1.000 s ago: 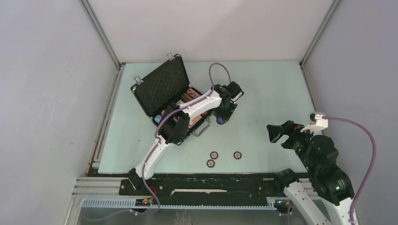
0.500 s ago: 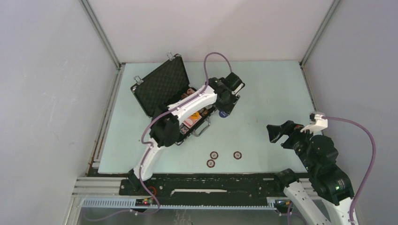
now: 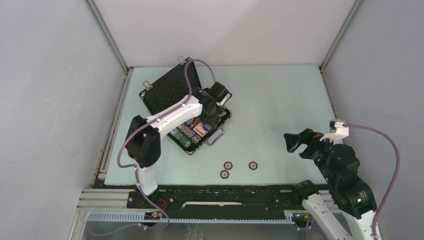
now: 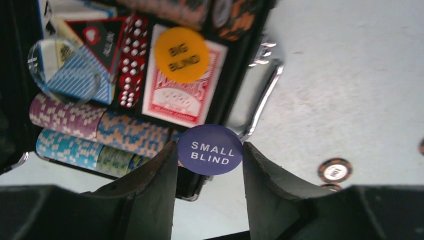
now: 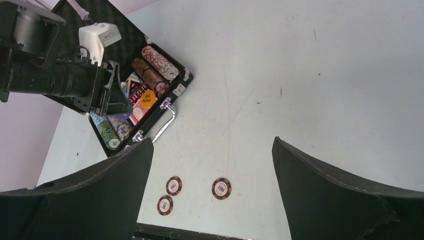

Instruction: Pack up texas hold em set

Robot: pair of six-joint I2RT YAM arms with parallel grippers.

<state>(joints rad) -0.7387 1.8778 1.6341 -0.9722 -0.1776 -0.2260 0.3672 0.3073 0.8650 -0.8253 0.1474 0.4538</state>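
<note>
Left wrist: briefcase [image 4: 227,100] holds chips [image 4: 100,132], decks [image 4: 175,100] (blue button [image 4: 210,149] gripped).

Bright, even light — left wrist view slightly blurred.

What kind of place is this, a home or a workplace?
Probably a robot test cell in a laboratory, not a home: plain grey wall panels on metal posts enclose a pale green table, and two robot arms are bolted to a rail at its near edge.
</note>
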